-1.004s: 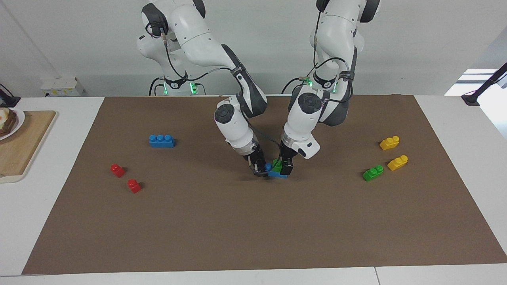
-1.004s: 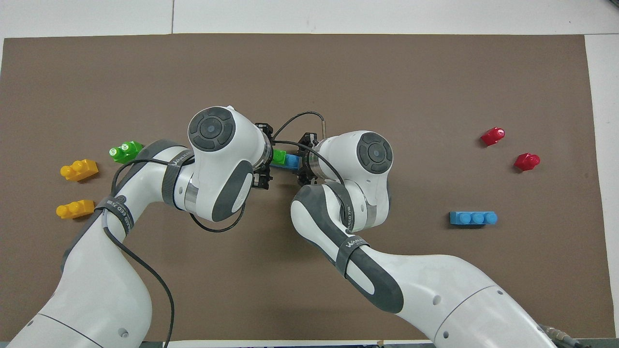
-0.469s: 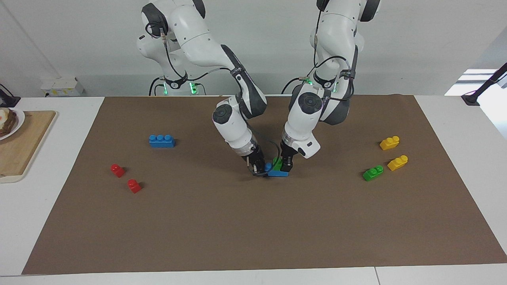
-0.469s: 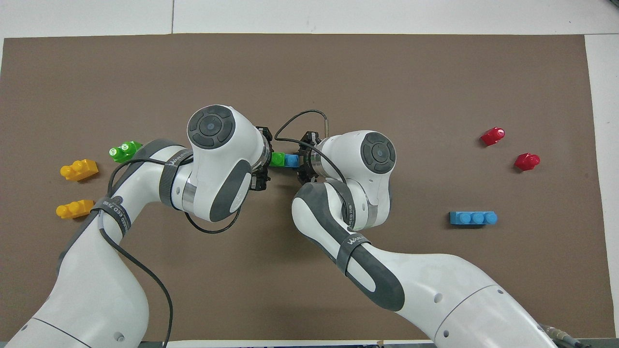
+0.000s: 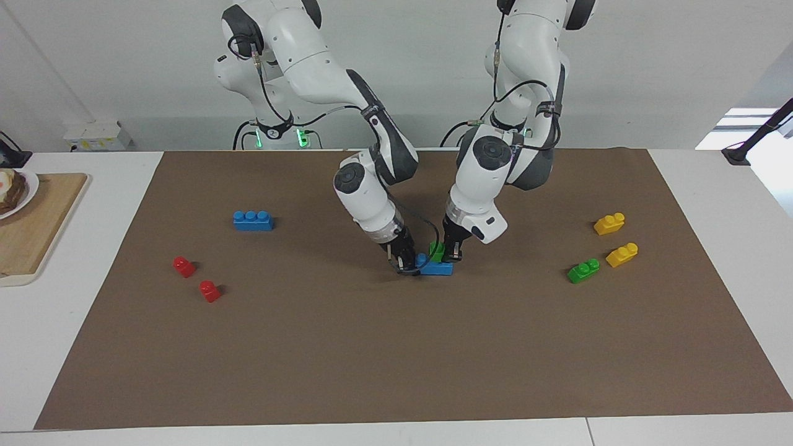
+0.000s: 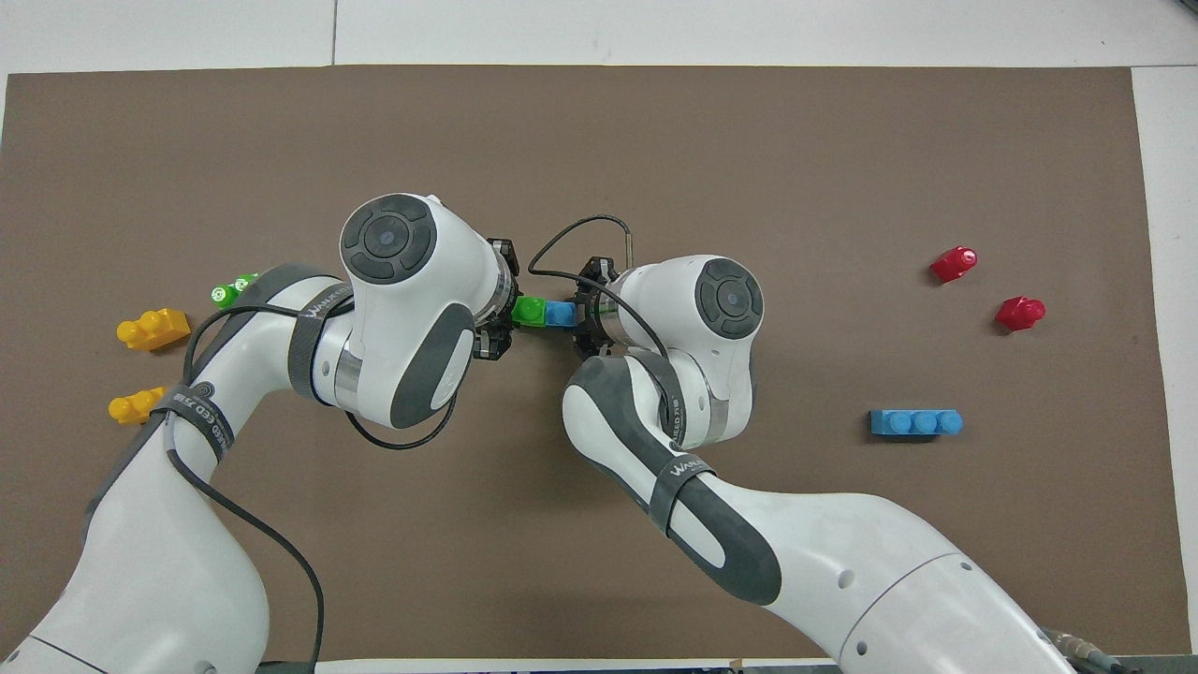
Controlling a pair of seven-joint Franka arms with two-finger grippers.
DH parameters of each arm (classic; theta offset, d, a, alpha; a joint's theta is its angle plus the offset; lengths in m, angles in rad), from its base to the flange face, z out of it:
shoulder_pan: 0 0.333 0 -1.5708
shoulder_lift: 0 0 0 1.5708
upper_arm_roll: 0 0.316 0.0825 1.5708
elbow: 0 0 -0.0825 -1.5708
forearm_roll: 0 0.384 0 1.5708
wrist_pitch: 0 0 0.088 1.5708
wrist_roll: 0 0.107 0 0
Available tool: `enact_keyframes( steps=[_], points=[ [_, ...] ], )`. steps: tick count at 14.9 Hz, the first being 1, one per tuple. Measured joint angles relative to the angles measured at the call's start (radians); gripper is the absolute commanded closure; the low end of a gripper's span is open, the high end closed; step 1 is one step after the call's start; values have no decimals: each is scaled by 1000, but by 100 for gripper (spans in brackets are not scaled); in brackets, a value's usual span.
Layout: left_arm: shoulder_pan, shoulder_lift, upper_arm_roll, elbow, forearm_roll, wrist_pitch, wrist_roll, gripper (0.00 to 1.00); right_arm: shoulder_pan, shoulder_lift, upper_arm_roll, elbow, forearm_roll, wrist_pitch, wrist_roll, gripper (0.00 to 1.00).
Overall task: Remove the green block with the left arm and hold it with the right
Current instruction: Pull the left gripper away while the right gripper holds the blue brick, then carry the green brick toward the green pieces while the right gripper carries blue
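Green block: the green block point(image 5: 437, 251) is sitting on top of a blue brick point(image 5: 437, 268) at the middle of the brown mat point(image 5: 396, 347), at that brick's end toward the left arm.
Left hand: the left hand point(image 5: 453, 254) is pinching the green block, its fingers standing at the block's sides.
Right hand: the right hand point(image 5: 404, 265) is gripping the blue brick at its end toward the right arm, pressing it to the mat.
Other bricks, right arm's end: a blue three-stud brick point(image 5: 253, 220) and two red bricks point(image 5: 184, 266) point(image 5: 209, 290) are lying well apart from the hands.
Other bricks, left arm's end: a low green brick point(image 5: 583, 271) and two yellow bricks point(image 5: 609, 223) point(image 5: 621, 254) are lying near one another.
Worktop: the white worktop point(image 5: 731, 204) is carrying the mat, and a wooden board point(image 5: 31, 229) is lying at the right arm's end.
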State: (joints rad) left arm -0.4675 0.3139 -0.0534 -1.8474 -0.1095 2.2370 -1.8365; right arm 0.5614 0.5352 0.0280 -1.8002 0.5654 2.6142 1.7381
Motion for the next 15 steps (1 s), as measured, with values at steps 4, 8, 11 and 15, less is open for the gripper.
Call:
enact_keyframes(
  steps=[4,8,11,15],
  points=[
    [48,-57,2,0,0,-102,86,100,-2,0,-4,1,0,2,0,100],
    [153,-169,4,-8,0,-269,304,100,-7,-1,-9,34,0,0,0,100],
    [239,-233,6,-32,0,-357,529,100,-49,-8,-16,73,0,-37,-5,100],
    [332,-259,8,-104,0,-359,896,100,-211,-52,-23,89,0,-222,-185,100]
  ],
)
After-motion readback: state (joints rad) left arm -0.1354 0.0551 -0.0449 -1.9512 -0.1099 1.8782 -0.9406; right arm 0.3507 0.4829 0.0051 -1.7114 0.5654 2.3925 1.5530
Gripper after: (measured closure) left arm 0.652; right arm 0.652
